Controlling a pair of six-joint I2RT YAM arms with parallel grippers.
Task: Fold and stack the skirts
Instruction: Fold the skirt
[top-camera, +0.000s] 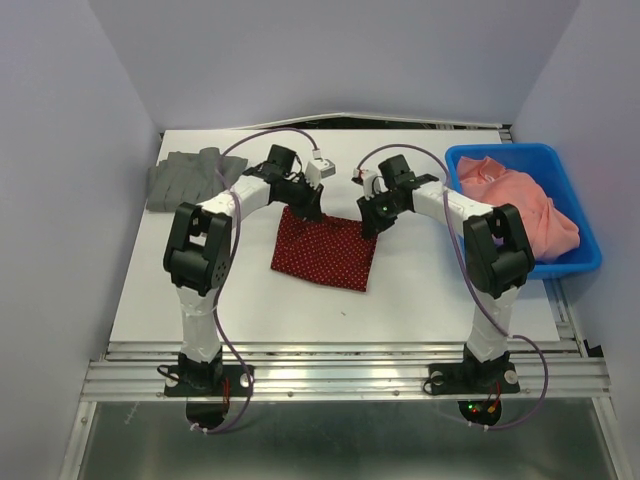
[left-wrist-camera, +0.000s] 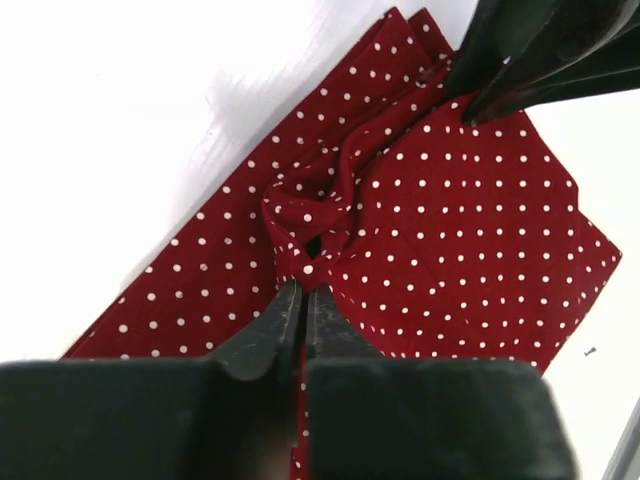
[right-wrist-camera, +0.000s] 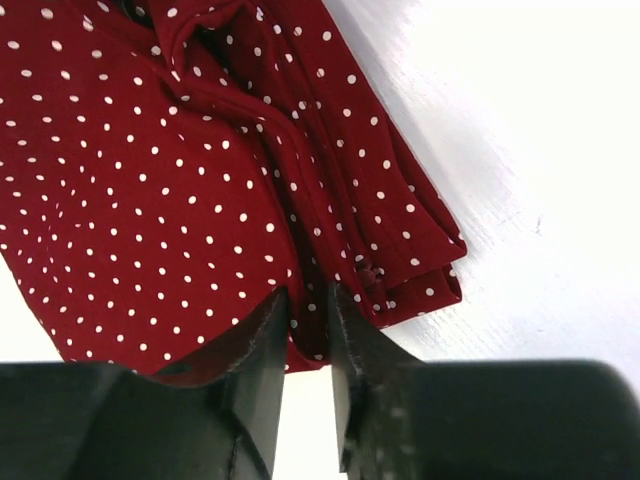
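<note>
Fingers of the left gripper are pressed almost together, pinching a small bunched fold of the red polka-dot skirt between their tips. Cloth puckers into creases that run out from the pinch. At the top right of the left wrist view, the dark fingers of the right gripper reach down to the far edge of the same skirt.

In the right wrist view, the right gripper has its fingers a narrow slit apart, with the skirt's layered edge caught in that slit, close to a folded corner. The rest of the skirt spreads away over the white table.

From above, the red polka-dot skirt lies near the middle of the table, its far edge held by the left gripper well in from the far left corner and by the right gripper near the far right corner; its near edge rests flat. A grey skirt lies folded flat at the far left corner, well apart from the red one. At the right edge sits a blue bin holding pink cloth.
</note>
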